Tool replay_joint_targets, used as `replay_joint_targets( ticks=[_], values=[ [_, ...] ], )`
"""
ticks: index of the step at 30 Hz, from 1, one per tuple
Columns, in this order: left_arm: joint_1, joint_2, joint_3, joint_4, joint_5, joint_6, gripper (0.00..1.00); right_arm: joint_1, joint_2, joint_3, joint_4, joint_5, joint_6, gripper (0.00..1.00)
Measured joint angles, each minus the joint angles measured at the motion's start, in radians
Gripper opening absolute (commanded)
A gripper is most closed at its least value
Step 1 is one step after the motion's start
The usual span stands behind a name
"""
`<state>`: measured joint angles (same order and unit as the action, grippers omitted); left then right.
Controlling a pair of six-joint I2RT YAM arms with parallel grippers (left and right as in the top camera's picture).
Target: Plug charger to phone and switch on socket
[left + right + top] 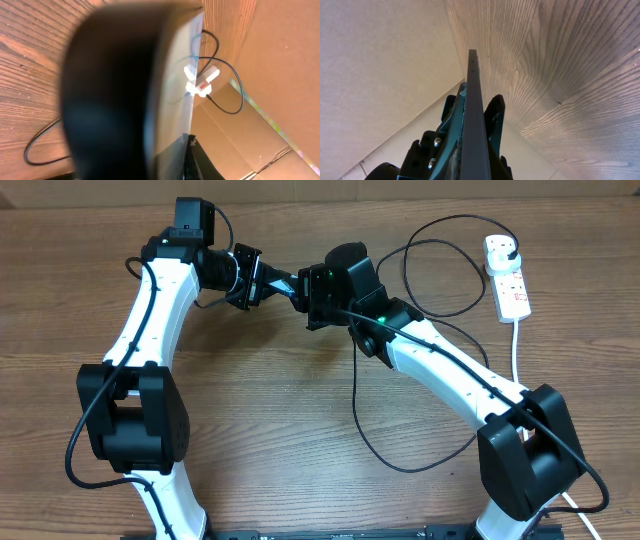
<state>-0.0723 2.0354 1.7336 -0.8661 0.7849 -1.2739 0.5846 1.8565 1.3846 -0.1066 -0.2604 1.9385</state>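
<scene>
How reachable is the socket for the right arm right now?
Probably not yet. The right arm has the socket on its own side, with only loose charger cable between, but the right pincer is shut on the phone at mid-table, so it likely must let go first.

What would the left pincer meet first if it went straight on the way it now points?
Probably the phone, which the right pincer holds directly before the left pincer. How near they are is unclear, because the left wrist view is blurred.
</scene>
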Motion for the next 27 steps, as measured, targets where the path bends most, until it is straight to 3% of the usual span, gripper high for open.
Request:
replay_joint_targets(
  ticks=[22, 27],
  values=[
    [0.0, -0.013, 0.008, 0.01, -0.046, -0.005, 0.04, -0.007, 0.011, -0.013, 0.077, -0.032, 0.079, 0.04],
    [0.0, -0.013, 0.008, 0.005, -0.051, -0.008, 0.04, -0.007, 0.011, -0.013, 0.08, -0.043, 0.072, 0.12]
  ],
)
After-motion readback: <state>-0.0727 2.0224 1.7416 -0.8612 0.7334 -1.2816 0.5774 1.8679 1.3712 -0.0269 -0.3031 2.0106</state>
